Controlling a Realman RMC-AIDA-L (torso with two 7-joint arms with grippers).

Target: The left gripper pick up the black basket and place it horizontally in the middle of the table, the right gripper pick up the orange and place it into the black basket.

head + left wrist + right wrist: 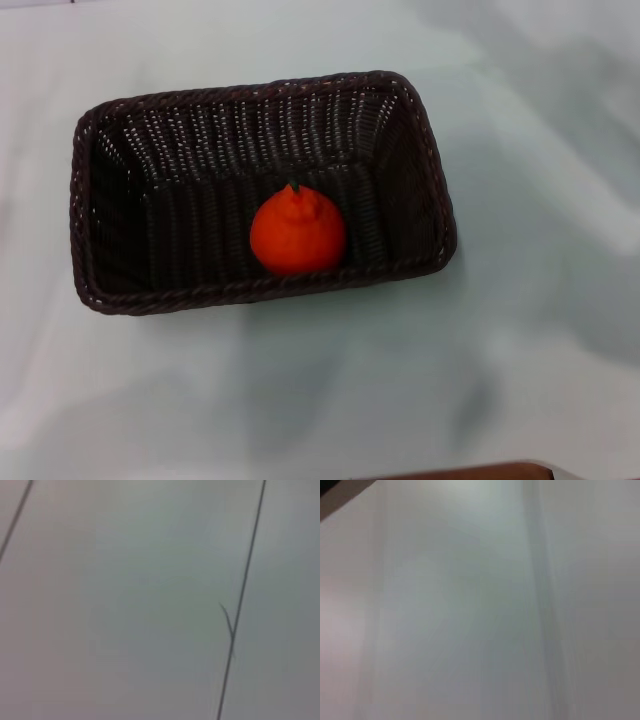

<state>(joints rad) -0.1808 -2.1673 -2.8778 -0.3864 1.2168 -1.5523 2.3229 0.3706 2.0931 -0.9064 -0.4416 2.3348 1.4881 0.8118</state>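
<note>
The black basket (120,180) lies lengthwise across the middle of the white table (540,330) in the head view, slightly turned. The orange (297,235) sits inside it, against the near wall toward the right end, its knobbed top and dark stem pointing up and away. Neither gripper shows in the head view. The left wrist view and the right wrist view show only a pale plain surface, with no fingers, basket or orange in them.
Part of a brown, round-ended object (470,470) shows at the near edge. Soft grey shadows lie on the white top in front of the basket and to its right. Two thin dark lines (242,595) cross the pale surface in the left wrist view.
</note>
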